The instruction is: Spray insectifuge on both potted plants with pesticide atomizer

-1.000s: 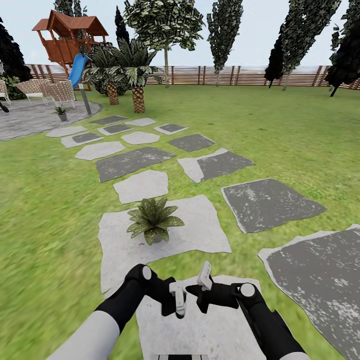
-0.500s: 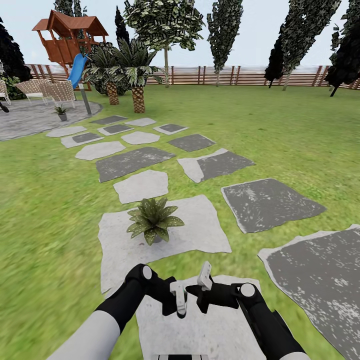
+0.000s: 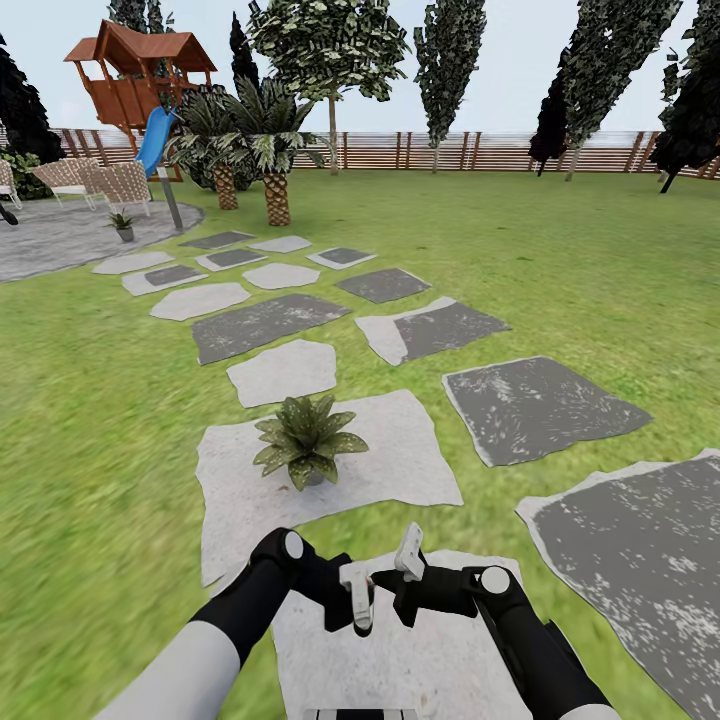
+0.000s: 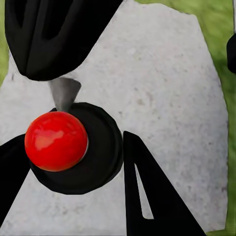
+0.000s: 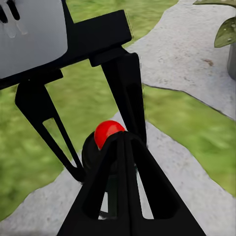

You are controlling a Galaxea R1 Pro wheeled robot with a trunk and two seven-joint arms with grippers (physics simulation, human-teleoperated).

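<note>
Far off at my left, I am seeing one potted plant sitting on the gravel patio, well apart from me. Nearer, my left hand is hanging low over a pale stepping stone. Its fingers are looking clamped on the pesticide atomizer, with the red mark facing the wrist camera. Just ahead, the second potted plant is standing on the next white slab. Beside the left hand, my right hand is showing its fingers together, holding nothing.

I am worrying that the right hand, sitting so near the bottle, could knock it loose. I am also not making out where the nozzle is pointing, so a spray could miss the leaves.
</note>
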